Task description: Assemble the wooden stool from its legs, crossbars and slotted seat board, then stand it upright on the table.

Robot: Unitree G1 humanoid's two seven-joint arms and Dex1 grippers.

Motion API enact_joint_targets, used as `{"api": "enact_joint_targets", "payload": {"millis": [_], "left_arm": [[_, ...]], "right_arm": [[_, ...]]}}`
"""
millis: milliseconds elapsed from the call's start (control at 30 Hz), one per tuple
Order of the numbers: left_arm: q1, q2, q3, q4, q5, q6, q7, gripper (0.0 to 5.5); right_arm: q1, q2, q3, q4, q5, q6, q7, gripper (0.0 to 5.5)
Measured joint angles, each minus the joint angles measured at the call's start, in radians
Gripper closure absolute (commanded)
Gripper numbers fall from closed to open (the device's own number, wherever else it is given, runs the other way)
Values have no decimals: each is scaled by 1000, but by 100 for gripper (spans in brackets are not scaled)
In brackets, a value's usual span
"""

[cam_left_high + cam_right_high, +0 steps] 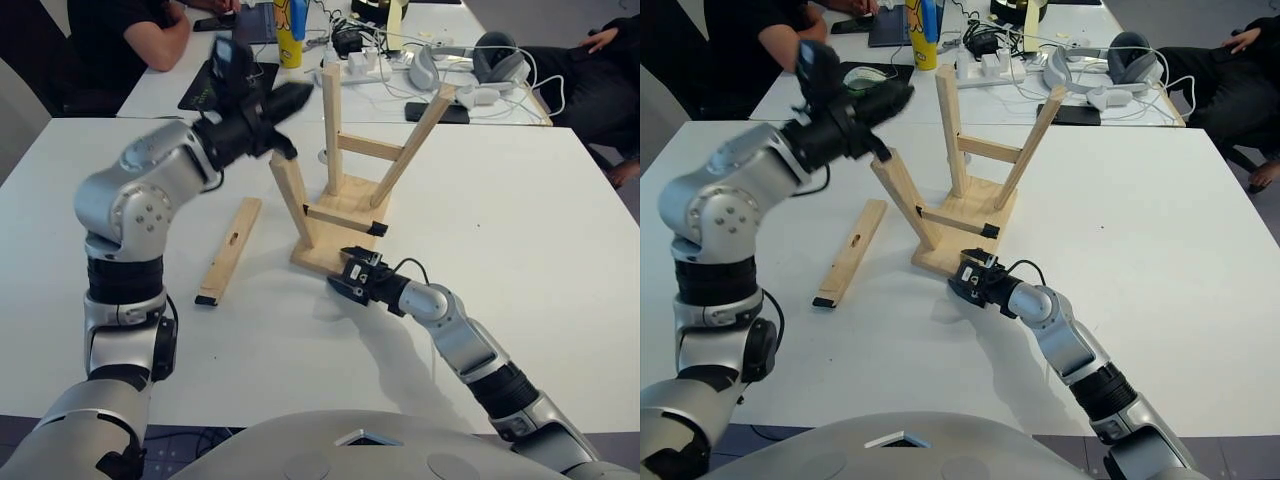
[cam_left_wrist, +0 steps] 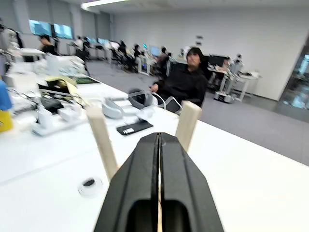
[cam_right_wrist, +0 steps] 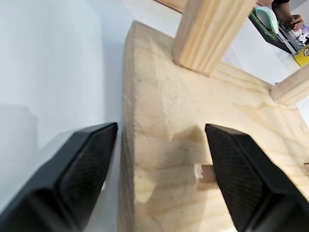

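A loose leg (image 1: 228,250) is laid flat on the table (image 1: 520,220). Further right, the left gripper (image 1: 300,95) is held above the upturned stool's near leg (image 1: 293,195), fingers pressed together, seemingly on nothing. The seat board (image 3: 159,106) is laid flat on the table, and the right gripper (image 1: 342,280) is spread at its near edge.

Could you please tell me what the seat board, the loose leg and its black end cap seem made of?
The seat board looks like pale wood, matt and apparently unvarnished, with visible grain. The loose leg seems the same light wood. Its end cap is black, probably rubber or plastic; too small to tell which.
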Motion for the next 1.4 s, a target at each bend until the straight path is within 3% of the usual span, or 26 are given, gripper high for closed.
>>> {"api": "enact_joint_targets", "payload": {"millis": [200, 367, 467, 667, 867, 1067, 1400], "left_arm": [[-82, 32, 156, 49, 41, -110, 52, 447], [151, 145, 161, 126, 97, -73, -34, 389], [310, 145, 115, 116, 116, -14, -51, 347], [439, 117, -16, 46, 246, -4, 11, 260], [474, 87, -88, 64, 399, 18, 127, 185], [515, 84, -126, 61, 440, 69, 116, 109], [528, 88, -94, 68, 441, 134, 86, 102]], "right_arm": [[0, -1, 1, 8, -2, -13, -3, 213], [10, -1, -1, 15, -1, -35, -20, 213], [15, -1, -3, 16, -1, -47, -26, 213], [17, -2, -4, 25, 1, -67, -28, 213], [14, -1, -2, 26, 0, -68, -26, 213], [10, -1, 6, 24, -3, -67, -24, 213], [11, 1, 35, -14, -3, -29, -14, 213]]}}
